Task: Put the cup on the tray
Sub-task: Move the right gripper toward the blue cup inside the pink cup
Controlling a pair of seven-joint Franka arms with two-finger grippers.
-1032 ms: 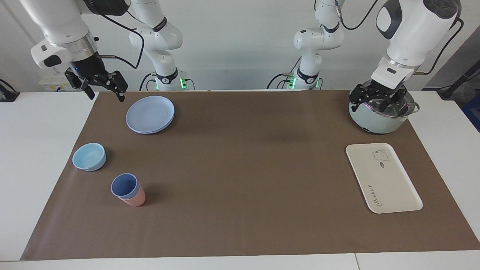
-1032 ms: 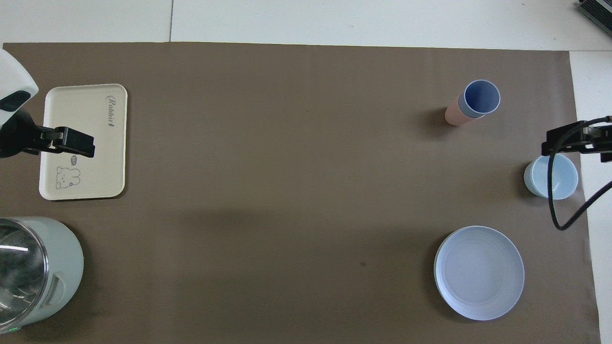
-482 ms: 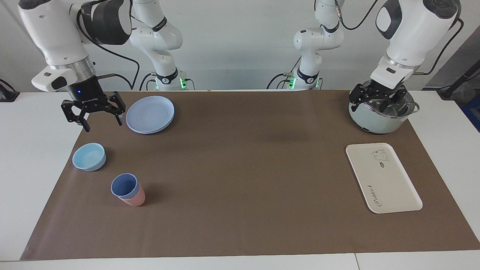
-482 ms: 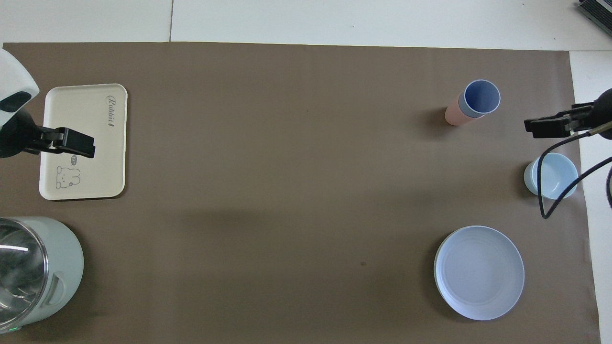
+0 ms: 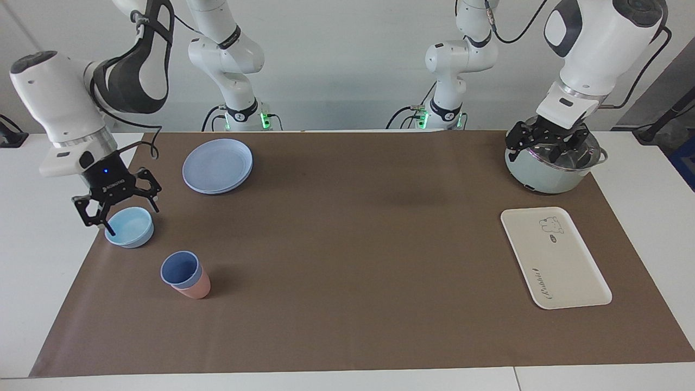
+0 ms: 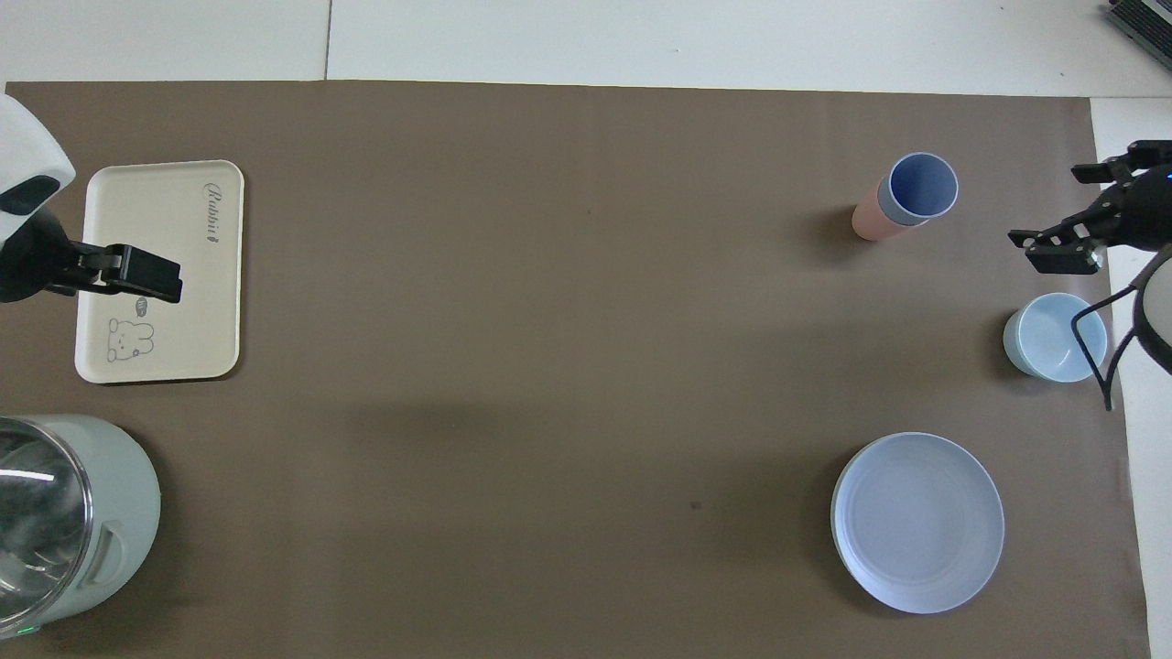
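Observation:
The periwinkle-blue cup (image 5: 179,269) (image 6: 923,186) stands upright, nested inside a salmon-pink cup (image 5: 194,288) (image 6: 867,221), at the right arm's end of the brown mat. The cream tray (image 5: 555,258) (image 6: 160,270) with the bear drawing lies at the left arm's end with nothing on it. My right gripper (image 5: 134,221) (image 6: 1053,206) hangs open in the air by the light-blue bowl (image 5: 129,226) (image 6: 1053,337), apart from the cup and holding nothing. My left gripper (image 5: 545,146) waits open in the air near the tray.
A round blue plate (image 5: 218,165) (image 6: 917,522) lies nearer to the robots than the bowl. The pale-green pot (image 6: 64,517) with a steel inside stands nearer to the robots than the tray. The right arm's cable (image 6: 1099,366) loops over the bowl.
The right gripper has come down and away from the robots, closer to the cup. The left arm has not moved.

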